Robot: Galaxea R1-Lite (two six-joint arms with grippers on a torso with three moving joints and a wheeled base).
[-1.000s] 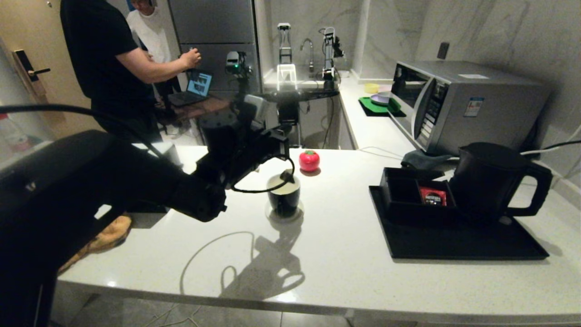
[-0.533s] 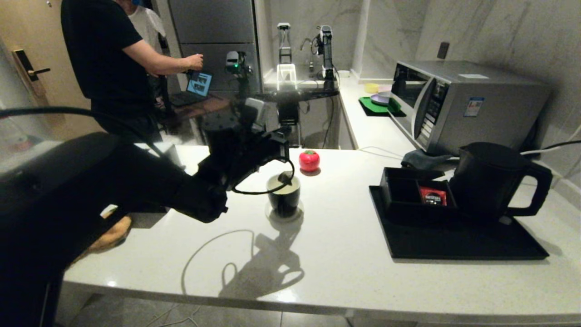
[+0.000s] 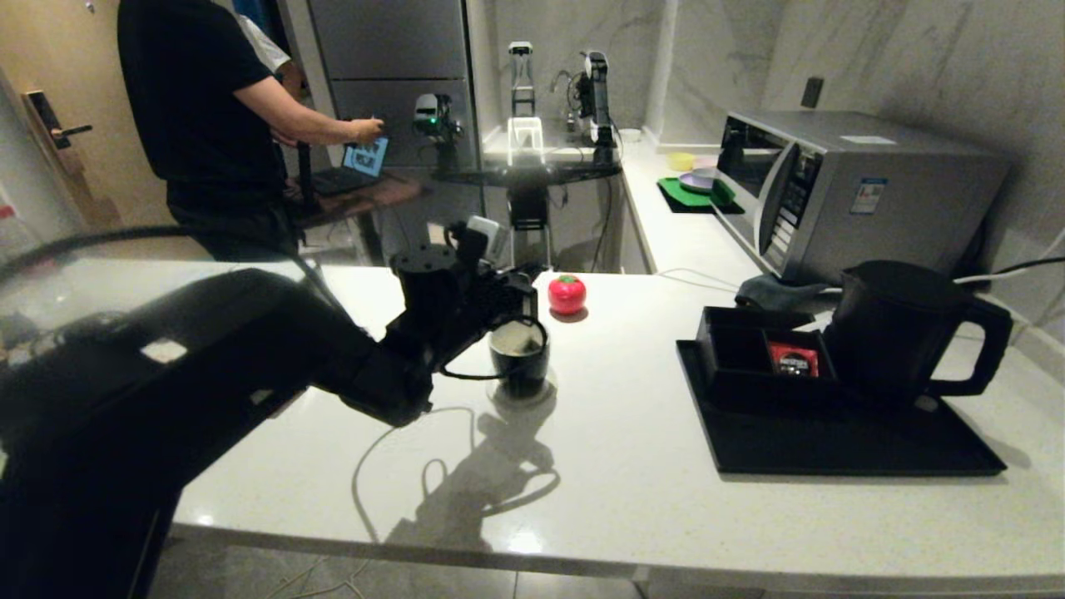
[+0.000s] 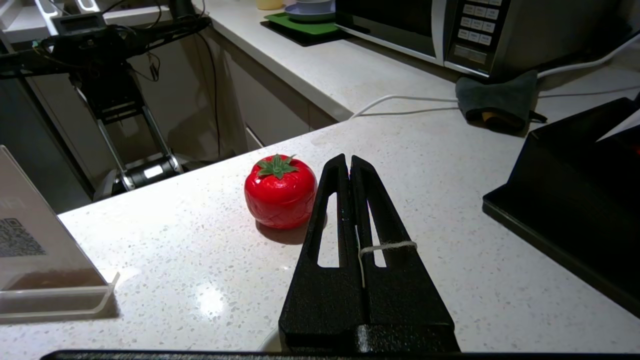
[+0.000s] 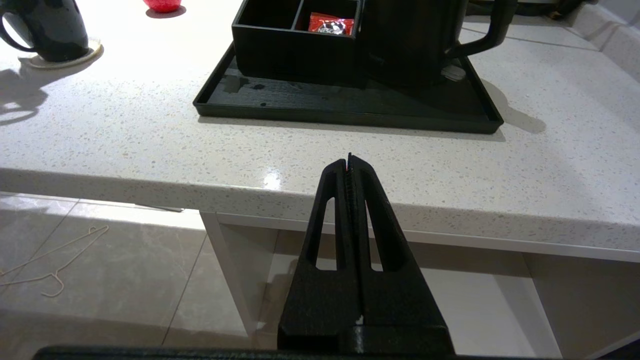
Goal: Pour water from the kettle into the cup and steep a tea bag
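While your left claw (image 4: pixel 348 162) stays pinched together on a thin white string (image 4: pixel 387 246) over the cup (image 3: pixel 519 358) at frame centre, treat that string as limp and light; right claw (image 5: pixel 348 159) sits together, idle, out past the bench (image 3: pixel 632 416) edge.

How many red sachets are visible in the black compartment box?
1: the red sachet lies in the compartment of the box nearest the kettle. Others may be hidden.

L gripper (image 4: pixel 349 161) pressed closed w/ white string between fingers, just above the cup (image 3: pixel 519 359). R gripper (image 5: pixel 349 157) closed, parked well off it.
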